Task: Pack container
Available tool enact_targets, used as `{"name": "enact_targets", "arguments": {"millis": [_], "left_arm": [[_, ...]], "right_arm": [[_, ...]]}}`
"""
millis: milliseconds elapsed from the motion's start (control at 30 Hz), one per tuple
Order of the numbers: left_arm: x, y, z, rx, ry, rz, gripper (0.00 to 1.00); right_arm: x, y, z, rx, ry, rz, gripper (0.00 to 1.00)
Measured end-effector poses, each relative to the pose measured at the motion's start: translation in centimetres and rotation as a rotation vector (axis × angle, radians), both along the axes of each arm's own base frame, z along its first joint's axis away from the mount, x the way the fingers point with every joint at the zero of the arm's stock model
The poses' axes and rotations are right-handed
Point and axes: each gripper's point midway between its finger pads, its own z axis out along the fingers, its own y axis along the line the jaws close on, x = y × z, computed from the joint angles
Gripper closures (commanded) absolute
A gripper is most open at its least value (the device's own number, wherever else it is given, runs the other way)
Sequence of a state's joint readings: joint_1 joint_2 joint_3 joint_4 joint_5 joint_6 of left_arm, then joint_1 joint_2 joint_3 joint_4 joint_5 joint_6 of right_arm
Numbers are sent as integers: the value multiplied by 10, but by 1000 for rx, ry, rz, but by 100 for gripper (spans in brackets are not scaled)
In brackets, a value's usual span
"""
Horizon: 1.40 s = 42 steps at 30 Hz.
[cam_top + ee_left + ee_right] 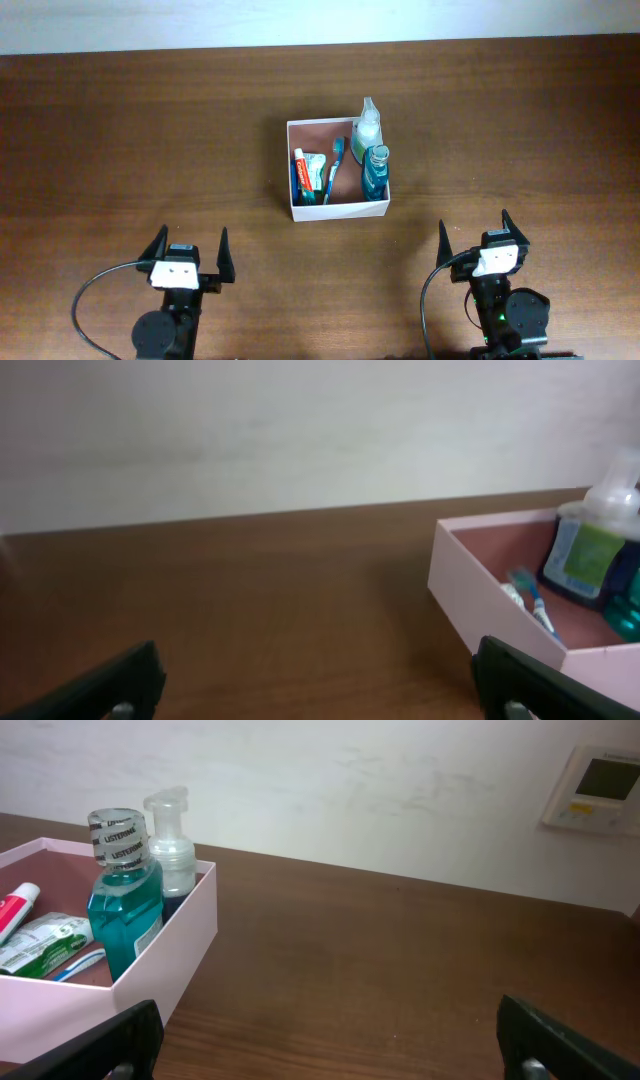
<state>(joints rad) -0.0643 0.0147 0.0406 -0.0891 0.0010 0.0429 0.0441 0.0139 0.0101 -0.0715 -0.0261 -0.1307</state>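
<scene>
The left gripper (193, 233) and the right gripper (475, 222) are both wide and hold nothing. The container (340, 211) stands on the counter (120, 150), ahead of both grippers and between them, apart from each.

Overhead looks down; low wrist cams face fwd, sharing container (340, 211).

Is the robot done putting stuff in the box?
It looks done, or nearly. The box already holds toothpaste, a toothbrush, a blue bottle and a white pump bottle. Nothing is in hand: the left pincer and right pincer are open and empty, away from the box. I see nothing else waiting on the table, so probably nothing is left.
</scene>
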Motion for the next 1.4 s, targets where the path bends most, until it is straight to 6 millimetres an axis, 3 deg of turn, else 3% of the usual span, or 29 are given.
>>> {"name": "enact_targets", "arguments": {"millis": [700,1400], "left_arm": [[1,18,-6,-67,9,107,0],[1,19,-6,-81,9,116,0]], "right_arm": [[0,0,0,0,0,0,2],[0,0,0,-1,0,0,2]]}}
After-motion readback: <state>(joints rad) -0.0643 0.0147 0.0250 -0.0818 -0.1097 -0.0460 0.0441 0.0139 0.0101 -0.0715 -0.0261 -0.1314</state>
